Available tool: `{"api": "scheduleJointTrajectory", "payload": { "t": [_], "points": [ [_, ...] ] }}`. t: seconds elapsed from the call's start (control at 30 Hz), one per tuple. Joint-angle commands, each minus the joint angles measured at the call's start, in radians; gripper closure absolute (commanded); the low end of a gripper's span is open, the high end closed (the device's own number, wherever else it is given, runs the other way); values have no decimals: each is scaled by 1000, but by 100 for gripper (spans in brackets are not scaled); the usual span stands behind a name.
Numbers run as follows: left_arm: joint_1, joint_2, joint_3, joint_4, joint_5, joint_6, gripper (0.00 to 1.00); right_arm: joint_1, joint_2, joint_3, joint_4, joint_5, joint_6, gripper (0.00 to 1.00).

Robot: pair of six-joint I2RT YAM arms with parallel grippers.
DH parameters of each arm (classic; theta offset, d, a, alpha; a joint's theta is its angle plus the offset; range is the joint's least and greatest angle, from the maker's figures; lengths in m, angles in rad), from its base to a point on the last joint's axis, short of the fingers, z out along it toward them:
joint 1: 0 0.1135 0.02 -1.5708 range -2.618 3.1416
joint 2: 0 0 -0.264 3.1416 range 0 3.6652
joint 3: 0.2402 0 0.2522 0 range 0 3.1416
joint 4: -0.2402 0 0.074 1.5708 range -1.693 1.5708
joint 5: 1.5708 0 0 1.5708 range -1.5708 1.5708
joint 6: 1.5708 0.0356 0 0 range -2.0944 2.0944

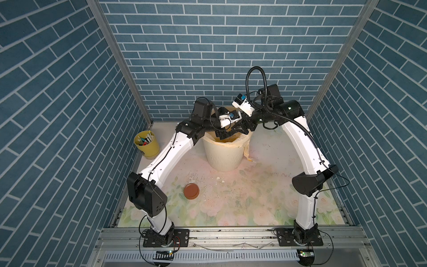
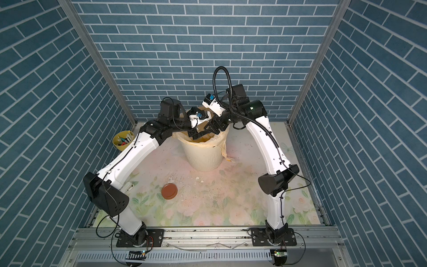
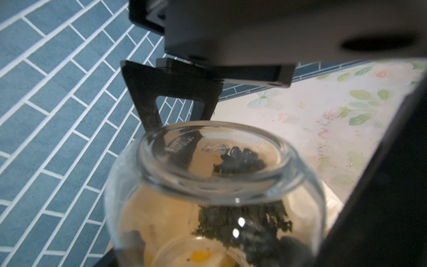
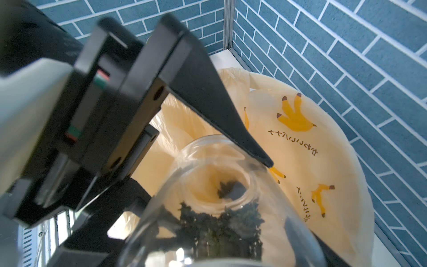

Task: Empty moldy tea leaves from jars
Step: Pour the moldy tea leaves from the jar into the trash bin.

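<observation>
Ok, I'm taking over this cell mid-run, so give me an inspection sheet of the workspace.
Surface: floral mat, dark specks scattered on it.
Job's things: jar over the bin, mouth toward its liner, tea leaves inside; lid off, lying on the mat.
Clutter: white crumbs; yellow cup of pens.
Tools: left tool and right tool both flank the jar; which one grips is unclear.
Cables: black hose loops above the right arm.
Surroundings: blue brick-pattern walls.

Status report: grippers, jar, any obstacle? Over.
Left gripper holds jar, tilted over bin. Right gripper at its rim, grip unclear. Tea leaves inside. Nothing blocking.
</observation>
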Motion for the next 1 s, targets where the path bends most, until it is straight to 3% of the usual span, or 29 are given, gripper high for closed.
{"api": "scheduleJointTrajectory", "payload": {
  "t": [0.0,0.37,0.47,0.53,0.63,0.8,0.97],
  "points": [
    [36,-30,-21,70,-4,-58,100,-6,-107,-36,74,-59,72,3],
    [43,-59,-57,157,-2,-123,100,-45,-213,-238,194,-109,83,1],
    [69,-64,-85,295,21,-255,100,-70,-275,-318,246,-104,104,1],
    [92,-74,-132,476,47,-416,100,-84,-307,-361,263,-81,114,1],
    [99,-92,-193,670,32,-560,100,-97,-326,-391,252,-61,111,1],
    [97,-108,-249,794,7,-727,100,-112,-385,-511,299,-53,131,1],
    [95,-138,-332,828,12,-796,100,-121,-428,-589,327,-46,148,1]
  ]
}}
